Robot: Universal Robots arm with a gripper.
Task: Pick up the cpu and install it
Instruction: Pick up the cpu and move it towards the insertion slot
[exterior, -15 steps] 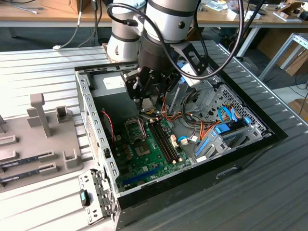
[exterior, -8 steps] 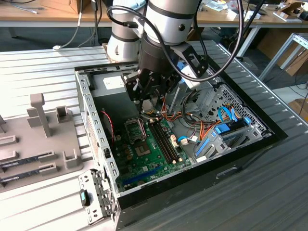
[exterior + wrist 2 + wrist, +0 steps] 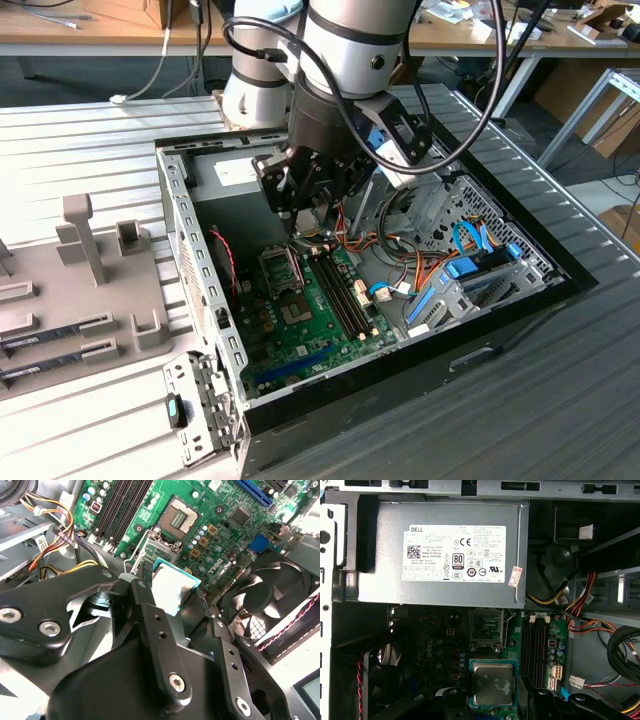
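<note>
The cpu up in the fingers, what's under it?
The cpu, held by the fingers, hangs above the green motherboard, near the socket. The board directly beneath it is uncovered.

1. The cpu [image 3: 492, 682] has a dull, smudged silvery metal top and a green board rim.
2. The fingers [image 3: 150, 615] are matt black.
3. The power supply [image 3: 380, 550] is grey sheet metal with a white paper label [image 3: 455, 553].

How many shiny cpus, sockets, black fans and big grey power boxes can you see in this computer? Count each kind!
cpu, held in the pincer: 1
socket: 1
black fan: 1
grey power box: 1
Total: 4
</note>
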